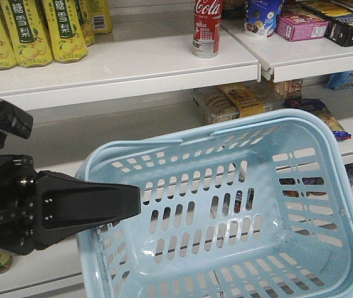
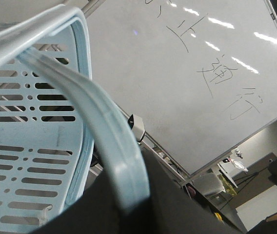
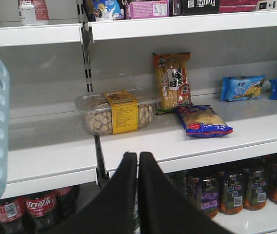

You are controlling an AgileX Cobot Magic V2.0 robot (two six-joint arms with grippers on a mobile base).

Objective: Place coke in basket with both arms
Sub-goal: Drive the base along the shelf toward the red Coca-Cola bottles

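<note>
The left fingers (image 1: 111,203) pinch the basket (image 1: 333,208) rim; right fingers (image 3: 125,178) pressed together. The coke (image 1: 207,28) stands near the shelf's (image 1: 133,62) front edge.

On the upper shelf (image 1: 133,65) the coke (image 1: 207,28) stands upright near the front right corner, well apart from a row of yellow bottles (image 1: 33,28) at the left. The adjoining board to the right holds a printed tub (image 1: 262,17), a pink box (image 1: 302,26) and a dark box (image 1: 350,28). On the middle shelf (image 3: 55,161) lies a clear biscuit tray (image 3: 115,112) (yellow band round it). Near it an orange packet (image 3: 171,80) leans on the back wall, a blue-and-red bag (image 3: 203,121) lies flat, and two blue packets (image 3: 242,87) sit further right. Below stand red-labelled cola bottles (image 3: 36,207) and what look like dark jars (image 3: 236,190).
</note>
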